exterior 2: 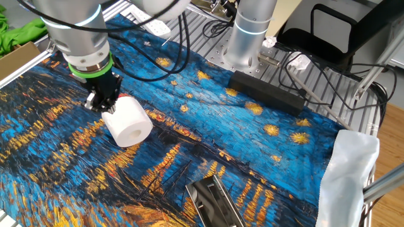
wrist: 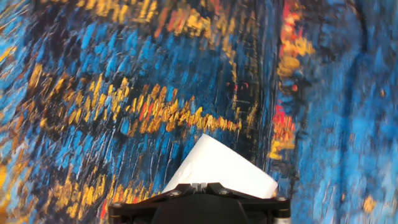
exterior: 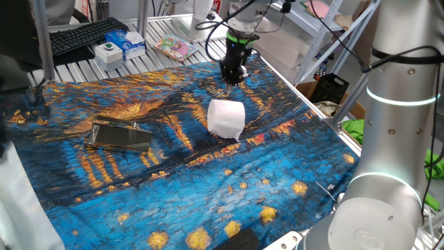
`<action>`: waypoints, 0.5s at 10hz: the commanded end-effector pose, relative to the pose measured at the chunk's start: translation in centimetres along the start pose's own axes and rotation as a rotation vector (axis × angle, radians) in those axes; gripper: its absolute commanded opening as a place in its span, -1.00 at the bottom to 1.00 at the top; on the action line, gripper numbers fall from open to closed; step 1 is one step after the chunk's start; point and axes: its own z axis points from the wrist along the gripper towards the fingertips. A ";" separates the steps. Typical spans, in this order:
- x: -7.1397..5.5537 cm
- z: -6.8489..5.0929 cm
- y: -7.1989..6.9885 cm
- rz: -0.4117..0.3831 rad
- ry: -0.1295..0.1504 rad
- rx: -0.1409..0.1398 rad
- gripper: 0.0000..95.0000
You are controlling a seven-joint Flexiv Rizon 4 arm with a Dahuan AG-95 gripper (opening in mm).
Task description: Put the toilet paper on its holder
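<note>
The toilet paper (exterior: 227, 118) is a plump white roll in the middle of the blue and gold painted cloth, its hollow core facing the camera in the other fixed view (exterior 2: 128, 122). My gripper (exterior: 228, 85) is right above the roll's far side, with its jaws together on nothing; it also shows in the other fixed view (exterior 2: 103, 104). In the hand view the white roll shows beyond the closed fingers. The holder (exterior: 121, 134), a shiny metal plate with a bar, lies flat on the cloth to the left, apart from the roll (exterior 2: 214, 202).
My silver arm's base (exterior 2: 249, 31) and a black box (exterior 2: 268, 91) stand at the cloth's edge. A keyboard (exterior: 83, 35), small boxes (exterior: 119, 47) and a book (exterior: 173, 47) lie beyond the far edge. A white bag (exterior 2: 350, 170) hangs by a corner.
</note>
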 end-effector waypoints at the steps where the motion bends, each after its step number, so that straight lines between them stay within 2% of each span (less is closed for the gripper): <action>1: 0.0 0.0 0.1 0.054 0.018 0.002 0.20; 3: 0.0 0.1 0.1 0.084 0.022 0.003 0.20; 5: 0.3 0.6 0.4 0.126 0.021 0.008 1.00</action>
